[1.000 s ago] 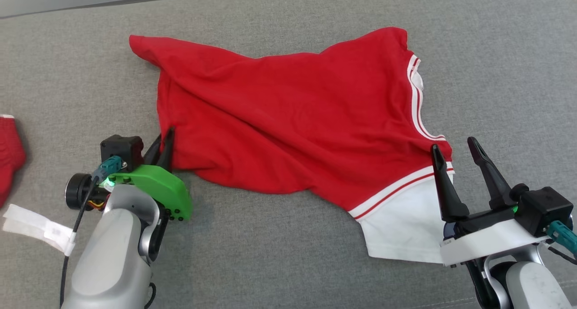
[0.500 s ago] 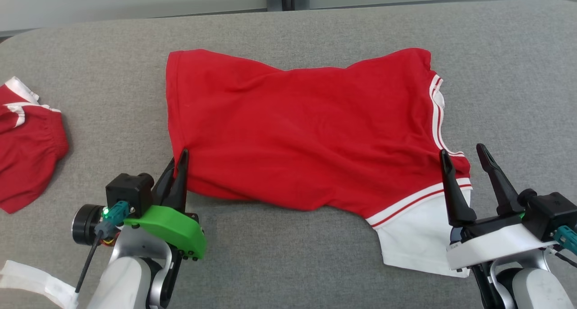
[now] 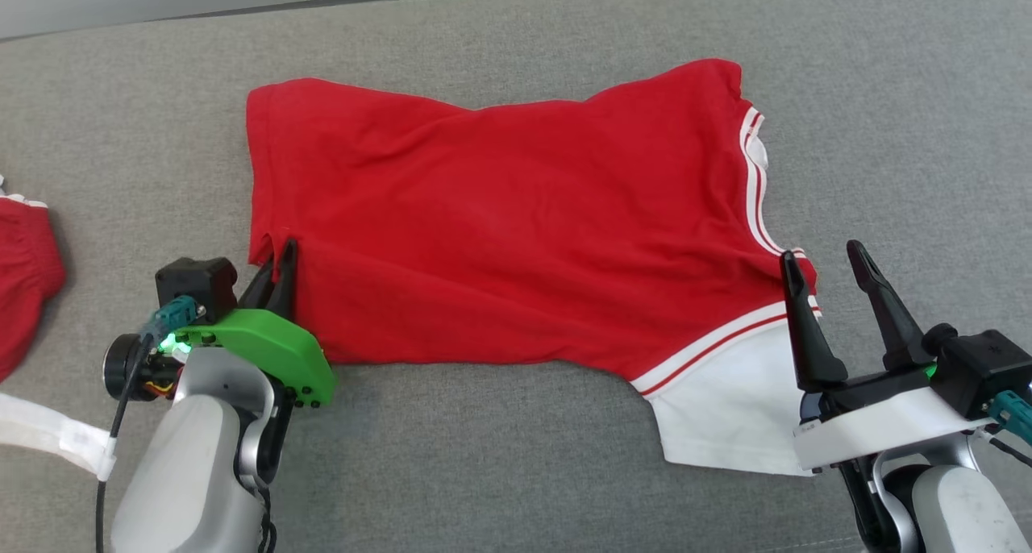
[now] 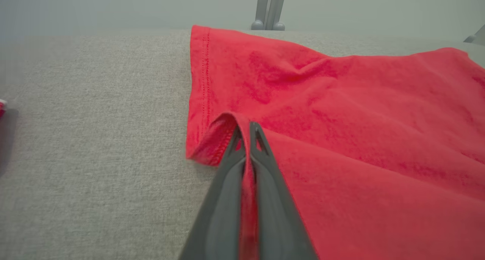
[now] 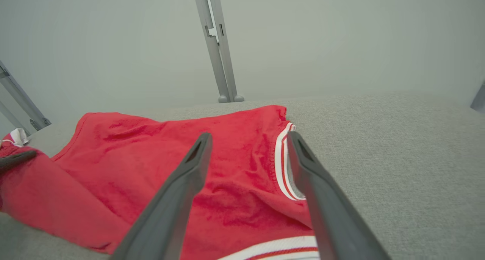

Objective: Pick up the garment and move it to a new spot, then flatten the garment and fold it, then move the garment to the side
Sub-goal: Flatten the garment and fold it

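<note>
The garment point(image 3: 500, 230) is a red T-shirt with white striped trim and a white sleeve point(image 3: 726, 408), lying spread on the grey padded surface point(image 3: 484, 456). My left gripper point(image 3: 282, 255) is shut on the near left corner of its hem. In the left wrist view, red cloth point(image 4: 341, 101) runs pinched between the left gripper's point(image 4: 246, 125) closed fingers. My right gripper point(image 3: 818, 255) stands open at the shirt's near right shoulder, just above the striped trim. In the right wrist view the right gripper point(image 5: 249, 137) is spread wide over the red fabric point(image 5: 151, 157) and holds nothing.
Another red piece of clothing point(image 3: 24, 279) lies at the left edge. A white strap point(image 3: 48, 432) trails beside my left forearm. The surface's far edge runs along the top, with a grey metal post point(image 5: 218, 44) behind it.
The head camera has shifted. The shirt's left side, twisted and bunched a second ago, now lies drawn out flatter with a straight hem. My left gripper keeps its hold; the right stays open.
</note>
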Robot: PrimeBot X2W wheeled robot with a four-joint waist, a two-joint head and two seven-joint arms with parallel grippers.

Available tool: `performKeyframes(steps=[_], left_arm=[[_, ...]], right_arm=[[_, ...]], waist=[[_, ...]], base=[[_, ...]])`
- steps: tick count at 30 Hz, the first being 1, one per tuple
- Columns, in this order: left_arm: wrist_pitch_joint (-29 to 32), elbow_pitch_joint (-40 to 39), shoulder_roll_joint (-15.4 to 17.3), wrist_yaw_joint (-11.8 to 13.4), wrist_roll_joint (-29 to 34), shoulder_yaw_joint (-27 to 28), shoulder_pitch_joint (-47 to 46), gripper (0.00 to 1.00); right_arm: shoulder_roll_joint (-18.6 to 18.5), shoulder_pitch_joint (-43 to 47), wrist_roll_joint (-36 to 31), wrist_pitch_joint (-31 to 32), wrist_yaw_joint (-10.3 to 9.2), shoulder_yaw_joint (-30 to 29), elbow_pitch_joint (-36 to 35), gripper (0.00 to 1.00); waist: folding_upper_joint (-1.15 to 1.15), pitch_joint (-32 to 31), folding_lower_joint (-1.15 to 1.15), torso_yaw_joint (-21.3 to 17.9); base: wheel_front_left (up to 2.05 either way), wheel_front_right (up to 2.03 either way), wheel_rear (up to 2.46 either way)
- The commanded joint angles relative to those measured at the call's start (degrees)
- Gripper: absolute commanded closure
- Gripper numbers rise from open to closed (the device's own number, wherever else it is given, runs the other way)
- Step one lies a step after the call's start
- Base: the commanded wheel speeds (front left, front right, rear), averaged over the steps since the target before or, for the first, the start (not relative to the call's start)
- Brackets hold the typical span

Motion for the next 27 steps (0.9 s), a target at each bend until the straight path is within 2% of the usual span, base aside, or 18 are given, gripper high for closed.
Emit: performKeyframes(steps=[1, 4, 5, 6, 10, 15, 19, 27], left_arm=[[-0.80, 2.03, 0.13, -0.45, -0.63, 0.33, -1.89, 1.00], [-2.06, 7.03, -0.32, -1.54, -1.28, 0.49, -4.90, 1.00], [-2.67, 8.27, -0.46, -1.79, -1.25, 0.48, -5.68, 0.60], [-3.85, 9.43, -0.54, -1.73, -1.00, 0.57, -6.42, 0.00], [-8.95, 12.19, -1.10, -1.34, -0.14, 0.44, -6.73, 0.00], [-15.26, 11.47, -1.45, 1.47, 1.24, 1.25, -3.35, 0.00], [-16.68, 6.51, -1.47, 3.72, 3.09, 1.99, 0.85, 0.00], [-16.92, -4.40, -1.68, 6.41, 5.57, 1.97, 10.96, 0.00]], right_arm=[[-0.07, -1.06, 0.17, -0.50, -0.08, 0.03, 0.07, 0.00], [-0.16, -1.32, 0.13, -1.00, -0.08, -0.24, 0.28, 0.00], [-0.23, -1.42, 0.06, -1.13, -0.08, -0.34, 0.36, 0.00], [-0.29, -1.63, -0.05, -1.28, -0.08, -0.43, 0.34, 0.00], [-0.52, -1.87, -0.71, -1.82, -0.08, -0.56, 0.23, 0.00], [-1.03, -0.94, -1.71, -1.76, -0.08, -0.46, 0.14, 0.00], [-1.35, 0.28, -2.14, -1.29, -0.08, -0.77, 0.06, 0.00], [-0.95, 3.32, -2.77, 0.19, -0.08, -1.29, -0.22, 0.00]], waist=[[0.00, 2.00, 0.00, -1.88], [0.00, 2.81, 0.00, -2.41], [0.00, 2.92, 0.00, -2.44], [0.00, 2.99, 0.00, -2.48], [0.00, 2.28, 0.00, -2.09], [0.00, -0.50, 0.00, -0.73], [0.00, -3.32, 0.00, 0.72], [0.00, -8.22, 0.00, 2.84]], base=[[0.00, 0.00, 0.00], [0.00, 0.00, 0.00], [0.00, 0.00, 0.00], [0.00, 0.00, 0.00], [0.00, 0.00, 0.00], [0.00, 0.00, 0.00], [0.00, 0.00, 0.00], [0.00, 0.00, 0.00]])
